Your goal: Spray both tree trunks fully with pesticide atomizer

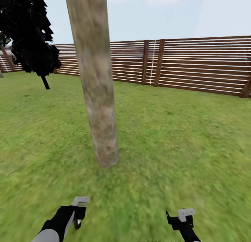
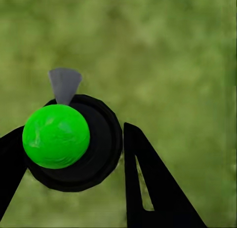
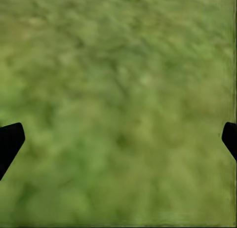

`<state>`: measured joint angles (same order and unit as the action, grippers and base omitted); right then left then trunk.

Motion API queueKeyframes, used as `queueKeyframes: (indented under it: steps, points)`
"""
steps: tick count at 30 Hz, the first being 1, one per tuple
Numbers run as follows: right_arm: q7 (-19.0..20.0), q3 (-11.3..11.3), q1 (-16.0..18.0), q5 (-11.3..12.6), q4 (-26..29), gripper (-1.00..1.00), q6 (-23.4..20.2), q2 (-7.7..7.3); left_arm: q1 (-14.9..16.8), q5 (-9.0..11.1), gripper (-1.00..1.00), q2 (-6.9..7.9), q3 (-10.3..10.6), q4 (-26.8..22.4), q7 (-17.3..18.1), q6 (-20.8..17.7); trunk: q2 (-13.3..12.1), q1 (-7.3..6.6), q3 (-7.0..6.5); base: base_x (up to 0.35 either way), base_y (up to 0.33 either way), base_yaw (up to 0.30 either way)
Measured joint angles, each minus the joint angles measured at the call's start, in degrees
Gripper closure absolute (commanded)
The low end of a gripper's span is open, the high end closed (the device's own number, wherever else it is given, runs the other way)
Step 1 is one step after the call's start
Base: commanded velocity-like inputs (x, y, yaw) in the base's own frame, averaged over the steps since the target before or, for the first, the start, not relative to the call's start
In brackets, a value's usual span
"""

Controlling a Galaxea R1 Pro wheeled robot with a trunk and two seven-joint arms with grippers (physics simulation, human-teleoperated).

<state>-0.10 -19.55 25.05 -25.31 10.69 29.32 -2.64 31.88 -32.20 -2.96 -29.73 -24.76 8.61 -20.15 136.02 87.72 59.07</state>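
The left pincer is closed around the pesticide atomizer, a bright green ball seated in a black round body with a grey nozzle; one black finger lies against its side. The right pincer is spread wide and holds nothing, its fingertips at opposite edges of the wrist view above the grass floor. In the head view, a thick pale tree trunk stands just ahead of both arms. Beyond it runs the slatted wooden fence, with a dark-leaved tree at left.
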Motion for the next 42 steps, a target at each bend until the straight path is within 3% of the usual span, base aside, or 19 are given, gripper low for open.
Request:
queueKeyframes:
  steps: [3,5,8,11,22,25,28,31,32,34,37,42]
  points:
    - [-0.1,0.0,0.0,0.2,0.1,-1.00,0.0,-0.08,3.1,0.1,1.00,-0.03,0.1,-0.1,4.1,-2.3,0.0,0.00,0.00,0.000,0.000,-0.288]
    - [-0.1,-0.1,0.0,1.3,0.1,-1.00,0.0,-0.08,4.4,0.1,1.00,-0.11,0.1,0.0,4.5,-2.7,0.0,0.00,-0.04,0.000,0.000,-0.288]
    - [-0.1,-0.1,0.0,5.1,0.3,-1.00,0.1,-0.09,6.9,0.1,1.00,-0.12,0.0,0.0,4.6,-3.7,0.0,0.00,-0.12,0.000,0.000,-0.176]
    - [-0.1,-0.1,0.0,6.3,0.4,-1.00,0.1,-0.09,8.1,0.1,1.00,-0.08,0.1,-0.6,4.6,-6.3,0.0,0.00,-0.15,0.000,0.000,-0.031]
    - [0.0,0.1,0.0,6.4,0.3,-1.00,0.1,-0.14,9.5,-0.1,1.00,-1.02,0.1,-3.5,4.2,-6.7,0.0,0.00,-0.15,-0.095,0.000,-0.001]
    - [0.0,0.1,0.0,6.5,0.1,-1.00,0.1,-0.14,11.2,0.0,1.00,-1.14,1.1,-3.5,4.3,-7.0,0.0,0.00,-0.15,-0.003,0.000,0.000]
    - [-0.1,0.1,-0.1,6.5,0.0,-1.00,0.1,-0.19,14.3,0.2,1.00,-2.95,2.4,-3.5,4.1,-7.7,0.0,0.00,-0.15,0.000,0.000,0.000]
    - [-0.1,0.0,-0.1,6.5,0.0,-1.00,0.1,-0.62,15.1,0.0,1.00,-3.65,2.5,-3.5,4.1,-9.6,0.0,0.00,-0.15,0.000,0.000,-0.072]
    - [-0.1,0.0,-0.1,6.5,0.0,-1.00,0.1,-0.84,15.2,-0.3,1.00,-3.12,2.6,-3.5,4.2,-10.0,0.0,0.00,-0.15,0.000,0.000,-0.285]
    - [-0.1,0.1,-0.1,6.5,0.0,-1.00,0.1,-0.94,14.9,-0.7,1.00,1.41,2.6,-3.5,4.4,-10.0,0.0,0.00,-0.15,0.000,0.000,-0.104]
    - [-0.1,0.0,-0.1,6.5,0.0,-1.00,0.1,-0.95,14.6,0.0,1.00,0.92,2.6,-3.4,4.0,-10.0,0.0,0.00,-0.15,-0.205,0.000,-0.020]
    - [-0.1,0.0,-0.1,6.5,0.0,-1.00,0.1,-0.95,15.1,0.2,1.00,-1.11,2.6,-3.4,4.0,-10.0,0.0,0.00,-0.15,-0.092,0.000,-0.002]
